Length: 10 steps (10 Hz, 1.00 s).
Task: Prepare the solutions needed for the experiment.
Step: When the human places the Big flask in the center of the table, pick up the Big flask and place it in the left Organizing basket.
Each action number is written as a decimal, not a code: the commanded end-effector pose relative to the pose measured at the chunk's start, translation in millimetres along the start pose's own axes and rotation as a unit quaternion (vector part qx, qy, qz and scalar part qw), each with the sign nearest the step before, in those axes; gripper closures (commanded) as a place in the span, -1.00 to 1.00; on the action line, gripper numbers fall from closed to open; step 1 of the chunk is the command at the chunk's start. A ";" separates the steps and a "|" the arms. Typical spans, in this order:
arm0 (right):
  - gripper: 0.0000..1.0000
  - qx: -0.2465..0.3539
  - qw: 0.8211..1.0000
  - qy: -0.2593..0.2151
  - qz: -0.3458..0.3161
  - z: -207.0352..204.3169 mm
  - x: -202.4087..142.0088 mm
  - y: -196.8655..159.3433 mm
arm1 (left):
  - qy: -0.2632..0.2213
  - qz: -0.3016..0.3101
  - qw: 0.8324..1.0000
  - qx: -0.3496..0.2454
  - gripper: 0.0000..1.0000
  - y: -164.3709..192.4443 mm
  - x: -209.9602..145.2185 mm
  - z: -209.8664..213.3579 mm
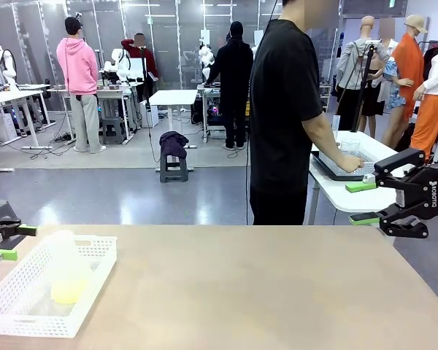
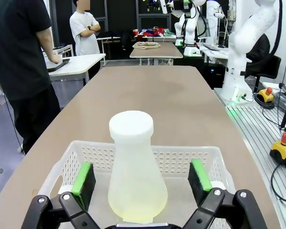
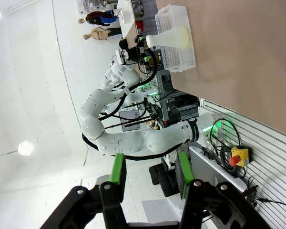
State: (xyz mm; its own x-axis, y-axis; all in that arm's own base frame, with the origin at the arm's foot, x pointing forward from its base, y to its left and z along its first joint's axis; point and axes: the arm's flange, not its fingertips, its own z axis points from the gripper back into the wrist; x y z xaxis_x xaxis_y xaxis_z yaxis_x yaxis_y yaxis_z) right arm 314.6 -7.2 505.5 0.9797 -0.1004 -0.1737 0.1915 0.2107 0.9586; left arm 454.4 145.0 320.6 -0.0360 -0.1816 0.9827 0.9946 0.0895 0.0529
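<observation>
The solutions (image 1: 70,292) are a shallow pool of pale yellow-green liquid in the bottom of a frosted conical flask (image 1: 64,255) with a white cap. The flask stands upright in a white mesh basket (image 1: 95,273) at the table's front left. My left gripper (image 1: 16,242) hovers at the basket's left end, open, just short of the flask. In the left wrist view the green pads (image 2: 83,177) frame the flask (image 2: 133,162) and the solutions (image 2: 136,210) without touching. My right gripper (image 1: 363,203) hangs open above the table's right edge, nothing between its fingers (image 3: 118,171); it sees the basket (image 3: 174,43) far off.
A person in black (image 1: 285,109) stands at the far side, turned to a white side table (image 1: 365,200), hand on a dark tray (image 1: 336,169). The brown tabletop (image 1: 263,284) stretches bare between basket and right gripper. The right arm's white base (image 2: 238,71) stands beside the table.
</observation>
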 end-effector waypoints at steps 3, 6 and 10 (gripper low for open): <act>-0.09 0.008 1.000 0.002 0.006 -0.4 1.2 1.8 | 0.001 -0.002 1.000 -0.003 -1.00 0.2 1.8 0.1; -0.09 0.008 1.000 0.002 0.006 -0.4 1.2 1.8 | -0.034 0.065 0.996 -0.044 -1.00 -16.9 19.2 -0.9; -0.09 0.008 1.000 0.002 0.006 -0.4 1.2 1.8 | -0.034 0.336 0.937 -0.088 -1.00 -40.4 78.7 18.5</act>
State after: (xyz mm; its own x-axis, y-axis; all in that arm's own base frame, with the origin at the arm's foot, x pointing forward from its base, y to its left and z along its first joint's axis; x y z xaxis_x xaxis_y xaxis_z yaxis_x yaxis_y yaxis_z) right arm 314.6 -7.2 505.4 0.9797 -0.1004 -0.1738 0.1916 0.2107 0.9586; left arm 413.9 139.6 379.9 0.4549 -0.0634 0.8883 0.8888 -0.0310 -0.4573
